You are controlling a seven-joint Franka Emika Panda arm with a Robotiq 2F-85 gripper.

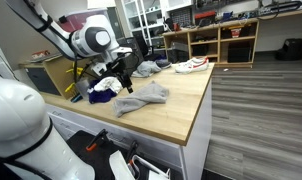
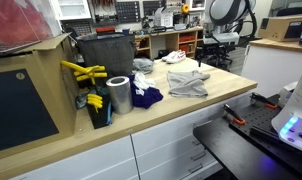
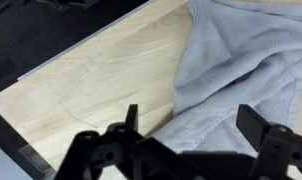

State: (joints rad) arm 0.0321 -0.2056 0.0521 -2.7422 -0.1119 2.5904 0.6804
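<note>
A crumpled grey cloth lies on the wooden tabletop; it shows in both exterior views. My gripper hangs well above the cloth's edge, jaws spread wide, with nothing between the black fingers. In an exterior view the gripper sits just behind the cloth, on the white and black arm. In an exterior view the gripper hovers past the cloth's far side.
A dark blue cloth lies beside the grey one. A silver cylinder, yellow tools and a black bin stand along one side. A white shoe rests at the far end. The table edge is close.
</note>
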